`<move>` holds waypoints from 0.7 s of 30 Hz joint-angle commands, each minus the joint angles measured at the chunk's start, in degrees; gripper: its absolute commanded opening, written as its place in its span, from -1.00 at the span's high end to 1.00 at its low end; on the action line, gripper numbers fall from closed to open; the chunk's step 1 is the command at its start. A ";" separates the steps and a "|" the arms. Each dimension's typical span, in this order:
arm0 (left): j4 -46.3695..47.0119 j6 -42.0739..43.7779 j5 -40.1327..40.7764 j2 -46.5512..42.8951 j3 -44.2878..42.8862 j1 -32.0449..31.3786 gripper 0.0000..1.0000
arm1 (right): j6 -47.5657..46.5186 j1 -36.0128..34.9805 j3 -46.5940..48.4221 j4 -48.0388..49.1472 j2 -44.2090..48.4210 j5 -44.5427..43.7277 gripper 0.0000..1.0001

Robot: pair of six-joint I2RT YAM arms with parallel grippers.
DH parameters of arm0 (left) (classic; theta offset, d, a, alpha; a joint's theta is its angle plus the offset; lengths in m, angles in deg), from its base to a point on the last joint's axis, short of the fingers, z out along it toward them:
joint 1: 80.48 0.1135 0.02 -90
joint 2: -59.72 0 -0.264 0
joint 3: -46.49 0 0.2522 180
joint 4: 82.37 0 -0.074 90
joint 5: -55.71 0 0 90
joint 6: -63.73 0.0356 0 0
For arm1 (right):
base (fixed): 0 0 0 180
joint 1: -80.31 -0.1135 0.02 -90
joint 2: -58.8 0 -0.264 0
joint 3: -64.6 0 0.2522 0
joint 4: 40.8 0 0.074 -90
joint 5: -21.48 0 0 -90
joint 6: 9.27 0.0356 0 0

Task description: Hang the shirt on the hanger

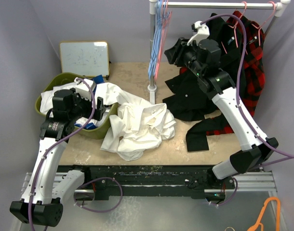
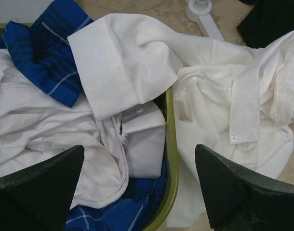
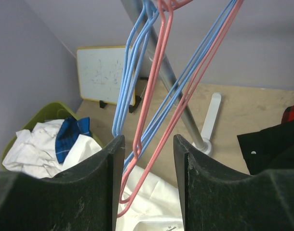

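The white shirt (image 1: pixel 140 122) lies crumpled on the table, with a sleeve draped over the rim of the green basket (image 1: pixel 101 132). In the left wrist view the shirt (image 2: pixel 224 96) and its cuff (image 2: pixel 118 72) lie just below my left gripper (image 2: pixel 140 168), which is open and empty above the basket rim (image 2: pixel 171 144). My left gripper also shows in the top view (image 1: pixel 96 107). The pink hanger (image 3: pixel 152 96) hangs from the rail among blue hangers (image 3: pixel 132 72). My right gripper (image 3: pixel 148 159) is open with the pink hanger's wires ahead of its jaws, not clamped. The right gripper also shows in the top view (image 1: pixel 172 52), beside the hangers (image 1: pixel 159 33).
The basket also holds other white cloth and a blue checked cloth (image 2: pixel 46 53). The rack's pole (image 1: pixel 153 57) stands mid-table on a white foot. A black shirt (image 1: pixel 195 96) and a red-and-black plaid shirt (image 1: pixel 250 62) hang at right. A whiteboard (image 1: pixel 84 57) leans at the back left.
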 commanded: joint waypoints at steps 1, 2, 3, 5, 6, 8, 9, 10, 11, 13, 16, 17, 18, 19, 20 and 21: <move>3.14 -1.05 -1.79 -0.64 0.34 0.59 -0.98 | -2.15 -1.93 3.86 -0.54 -0.70 -5.19 0.06; 3.19 -0.94 -1.85 -0.66 0.37 0.59 -0.98 | -2.15 -1.95 3.77 -0.40 -0.85 -5.59 0.07; 3.14 -0.80 -2.00 -0.75 0.46 0.59 -0.98 | -2.15 -1.95 3.78 -0.41 -1.06 -5.88 0.07; 2.92 -0.60 -2.63 -0.89 0.55 0.68 -0.98 | -2.13 -1.95 3.66 -0.07 -1.36 -5.93 0.07; 2.86 -0.51 -2.96 -1.00 0.70 0.73 -0.98 | -2.03 -1.95 3.66 0.13 -1.47 -5.76 0.06; 2.97 -0.53 -3.53 -1.48 1.10 0.85 -0.98 | -1.84 -2.02 3.81 0.25 -1.94 -5.38 0.06; 3.03 -0.54 -3.64 -1.61 1.22 0.93 -0.98 | -1.80 -2.10 3.89 0.22 -2.26 -5.35 0.06; 3.09 -0.54 -3.63 -1.72 1.34 1.02 -0.99 | -1.82 -2.24 4.04 0.07 -2.55 -5.35 0.06; 3.12 -0.53 -3.62 -1.85 1.54 1.10 -0.98 | -1.84 -2.41 4.22 0.05 -2.83 -5.36 0.06; 3.07 -0.53 -3.75 -1.91 1.66 1.20 -0.98 | -1.89 -2.71 4.54 -0.05 -3.45 -5.51 0.05; 3.09 -0.56 -3.88 -1.96 1.67 1.30 -0.98 | -1.97 -3.40 5.15 -0.07 -4.27 -5.68 0.04; 3.12 -0.55 -3.88 -1.94 1.74 1.28 -0.98 | -2.04 -3.58 5.27 -0.20 -4.50 -5.70 0.03; 3.16 -0.54 -3.95 -1.95 1.73 1.36 -0.98 | -2.08 -3.72 5.57 -0.28 -4.82 -5.75 0.03; 3.14 -0.58 -3.95 -1.92 1.80 1.38 -0.98 | -2.14 -3.91 5.98 -0.54 -5.16 -5.90 0.03; 3.17 -0.53 -3.97 -1.99 1.82 1.39 -0.98 | -2.18 -3.96 6.32 -0.75 -5.49 -6.03 0.03; 3.14 -0.44 -4.04 -2.06 1.86 1.40 -0.98 | -2.23 -4.01 6.41 -0.87 -5.68 -6.16 0.03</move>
